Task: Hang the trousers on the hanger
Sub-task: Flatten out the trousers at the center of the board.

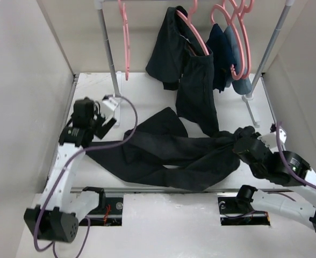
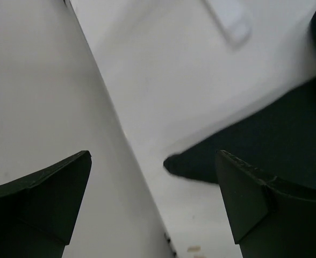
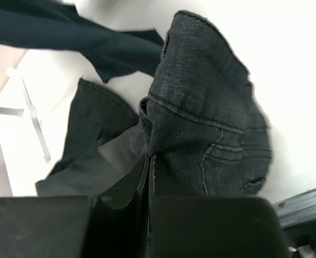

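While holding trousers by waist end in fully closed right gripper, need leg end next: lies just beside and right of wide-open, empty left gripper, long axis running left-right across table, nearer left arm, empty hanger up on rack behind.

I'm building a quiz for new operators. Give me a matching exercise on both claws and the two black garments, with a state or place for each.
Column one:
1. left claw
2. right claw
3. trousers
4. short black garment

Column two:
A. hanging from a pink hanger on the rail
B. open, holding nothing
C. shut on one end of the trousers
D. lying spread across the table

Pairs: 1-B, 2-C, 3-D, 4-A
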`<state>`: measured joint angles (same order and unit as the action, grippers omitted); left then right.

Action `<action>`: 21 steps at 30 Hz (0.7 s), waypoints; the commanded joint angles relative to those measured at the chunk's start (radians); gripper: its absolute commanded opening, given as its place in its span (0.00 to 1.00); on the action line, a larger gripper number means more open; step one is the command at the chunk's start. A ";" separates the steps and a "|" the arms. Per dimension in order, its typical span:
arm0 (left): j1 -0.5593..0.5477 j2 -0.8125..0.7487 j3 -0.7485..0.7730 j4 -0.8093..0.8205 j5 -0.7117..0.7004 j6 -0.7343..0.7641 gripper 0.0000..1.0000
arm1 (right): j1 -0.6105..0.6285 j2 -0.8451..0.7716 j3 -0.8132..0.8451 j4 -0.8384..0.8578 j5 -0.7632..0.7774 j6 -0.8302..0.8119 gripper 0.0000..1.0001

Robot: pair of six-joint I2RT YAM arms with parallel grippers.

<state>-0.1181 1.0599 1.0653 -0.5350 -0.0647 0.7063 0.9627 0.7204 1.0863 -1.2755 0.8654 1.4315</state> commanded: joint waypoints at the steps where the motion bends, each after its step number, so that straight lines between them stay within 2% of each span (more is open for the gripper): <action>1: 0.030 -0.038 -0.198 -0.011 -0.200 0.176 0.99 | -0.005 -0.032 0.031 -0.108 0.104 -0.029 0.00; 3: 0.086 0.023 -0.261 0.009 -0.227 0.161 0.99 | -0.005 -0.032 0.030 -0.108 0.104 -0.029 0.00; 7: 0.196 0.172 -0.231 0.018 -0.059 0.082 0.99 | -0.005 0.020 0.030 -0.108 0.095 -0.074 0.00; 8: 0.210 0.193 -0.231 0.030 -0.058 0.082 0.99 | -0.005 0.033 0.040 -0.108 0.086 -0.083 0.00; 15: 0.221 0.311 -0.327 0.119 -0.060 0.082 0.97 | -0.005 0.079 0.026 -0.099 0.066 -0.094 0.00; 16: 0.221 0.327 -0.327 0.119 -0.050 0.070 0.91 | -0.005 0.079 0.026 -0.090 0.054 -0.094 0.00; 17: 0.221 0.327 -0.340 0.119 -0.029 0.070 0.81 | -0.005 0.079 0.026 -0.090 0.053 -0.094 0.00; 18: 0.230 0.327 -0.352 0.119 -0.017 0.070 0.56 | -0.005 0.070 0.017 -0.090 0.053 -0.094 0.00; 19: 0.248 0.327 -0.352 0.109 -0.004 0.070 0.44 | -0.005 0.070 0.017 -0.090 0.053 -0.094 0.00; 21: 0.276 0.327 -0.364 0.109 0.005 0.079 0.06 | -0.005 0.070 0.026 -0.090 0.053 -0.103 0.00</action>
<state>0.1207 1.3914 0.7223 -0.4255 -0.1043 0.7826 0.9619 0.8036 1.0912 -1.3548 0.9043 1.3422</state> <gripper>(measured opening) 0.140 0.013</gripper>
